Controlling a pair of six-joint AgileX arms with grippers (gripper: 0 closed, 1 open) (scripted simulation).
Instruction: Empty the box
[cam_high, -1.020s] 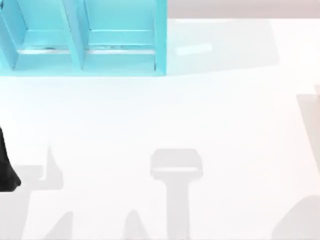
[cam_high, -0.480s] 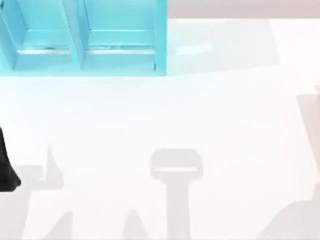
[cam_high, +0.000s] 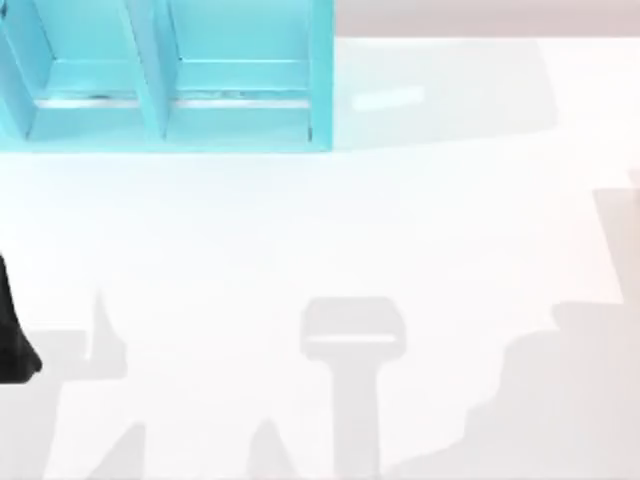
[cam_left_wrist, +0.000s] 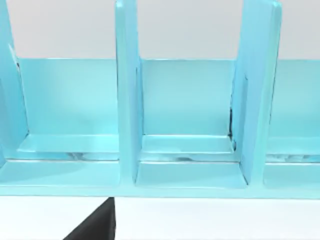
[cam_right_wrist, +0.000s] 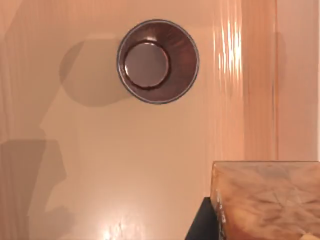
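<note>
Inside the box, a cup (upright); in the right gripper, a wooden block.

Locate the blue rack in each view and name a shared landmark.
Top view: blue rack at upper left on the white table.
Left wrist view: head-on, spanning the picture.
Right wrist view: faces a tan box holding a metal cup instead.
Shared landmark: the rack's upright dividers, top and left wrist views.

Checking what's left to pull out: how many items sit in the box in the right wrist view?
1: an upright cup on the box floor; the wooden block at the frame's edge is in the right gripper. More may lie out of frame.
</note>
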